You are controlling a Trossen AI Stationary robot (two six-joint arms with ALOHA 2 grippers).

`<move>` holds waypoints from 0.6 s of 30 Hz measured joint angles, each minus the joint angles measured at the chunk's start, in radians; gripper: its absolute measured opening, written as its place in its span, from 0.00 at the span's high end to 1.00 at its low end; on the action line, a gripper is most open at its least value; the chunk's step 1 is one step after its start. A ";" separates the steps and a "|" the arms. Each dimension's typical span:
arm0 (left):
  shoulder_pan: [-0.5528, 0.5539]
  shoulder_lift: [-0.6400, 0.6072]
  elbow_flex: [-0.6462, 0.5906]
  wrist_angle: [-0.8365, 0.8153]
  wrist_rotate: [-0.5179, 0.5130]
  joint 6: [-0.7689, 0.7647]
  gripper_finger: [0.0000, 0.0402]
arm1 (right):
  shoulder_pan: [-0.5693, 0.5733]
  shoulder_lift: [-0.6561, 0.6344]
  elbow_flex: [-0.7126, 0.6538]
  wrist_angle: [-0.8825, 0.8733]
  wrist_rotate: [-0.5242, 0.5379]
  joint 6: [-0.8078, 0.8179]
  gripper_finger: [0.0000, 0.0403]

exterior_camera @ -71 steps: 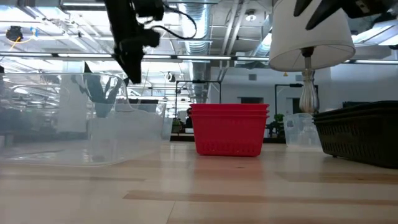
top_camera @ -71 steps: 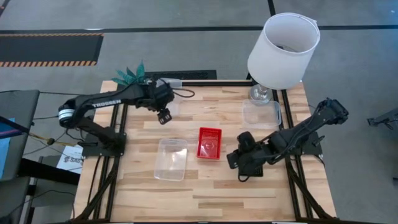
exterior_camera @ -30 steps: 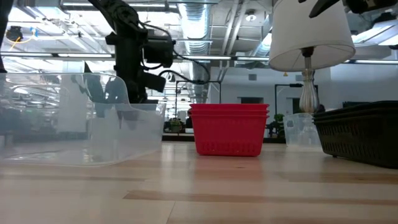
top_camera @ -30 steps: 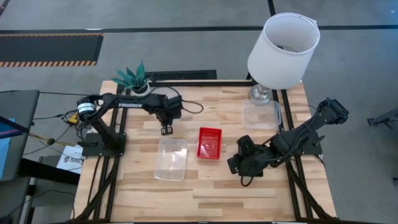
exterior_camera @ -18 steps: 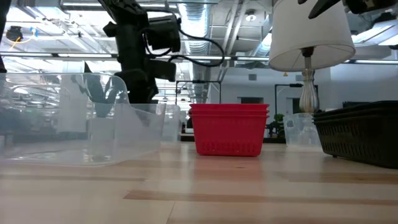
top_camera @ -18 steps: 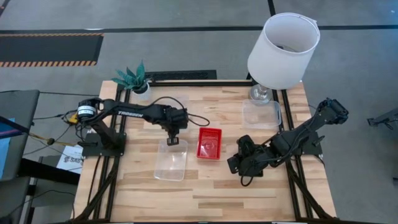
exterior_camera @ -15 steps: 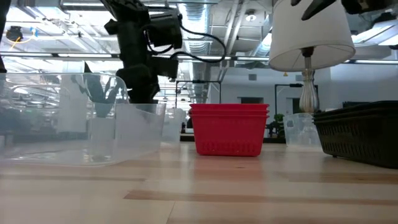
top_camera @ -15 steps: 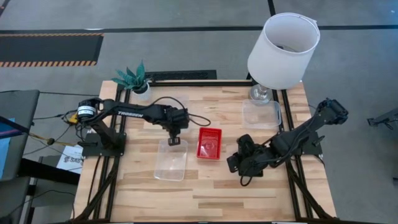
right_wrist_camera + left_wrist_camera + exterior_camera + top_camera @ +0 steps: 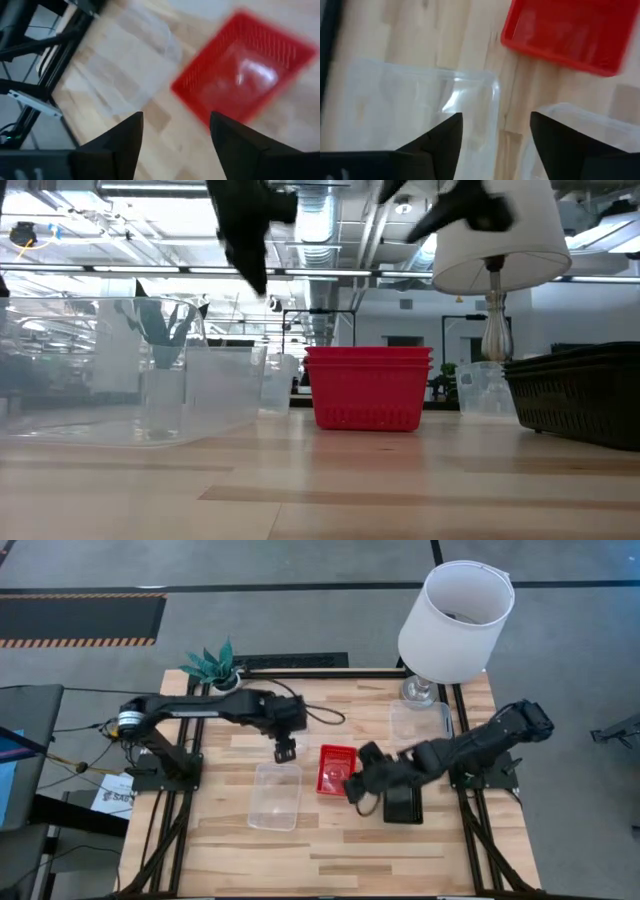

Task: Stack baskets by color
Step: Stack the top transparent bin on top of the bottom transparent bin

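A stack of red baskets point(image 9: 337, 769) rests on its base at the table's middle. Left of it lies a clear basket point(image 9: 275, 796), and another clear basket point(image 9: 420, 723) sits at the far right by the lamp. A black basket point(image 9: 402, 805) rests on the table right of the red stack. My left gripper point(image 9: 285, 752) hangs open above the far end of the clear basket point(image 9: 415, 105), touching nothing. My right gripper point(image 9: 355, 787) is open in the air at the red stack's near right corner, between that stack point(image 9: 245, 75) and the black basket.
A white lampshade point(image 9: 456, 620) on its stand rises over the far right corner. A small green plant point(image 9: 212, 662) is at the far left corner. Bare wood runs along the near edge point(image 9: 330, 860).
My left gripper has moved level from beyond the clear basket toward the near edge and slightly right, to above its far end; the clear basket stays on the table. My right gripper has moved off the black basket toward the table's left, to the red stack; the black basket stays put.
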 joint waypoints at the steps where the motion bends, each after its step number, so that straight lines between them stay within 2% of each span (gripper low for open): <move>1: 0.000 -0.026 0.023 -0.025 0.000 -0.009 0.44 | -0.023 0.000 0.000 0.022 -0.004 -0.058 0.37; 5: -0.012 -0.148 0.076 -0.090 0.003 -0.098 0.42 | -0.123 -0.003 0.000 0.115 -0.069 -0.345 0.38; 9: -0.054 -0.291 0.078 -0.104 0.001 -0.221 0.42 | -0.224 0.031 0.001 0.164 -0.140 -0.592 0.39; 13: -0.108 -0.398 0.069 -0.107 0.002 -0.306 0.42 | -0.296 0.089 0.001 0.215 -0.204 -0.869 0.39; 18: -0.170 -0.493 0.068 -0.117 0.000 -0.431 0.42 | -0.334 0.210 0.087 0.193 -0.237 -1.106 0.39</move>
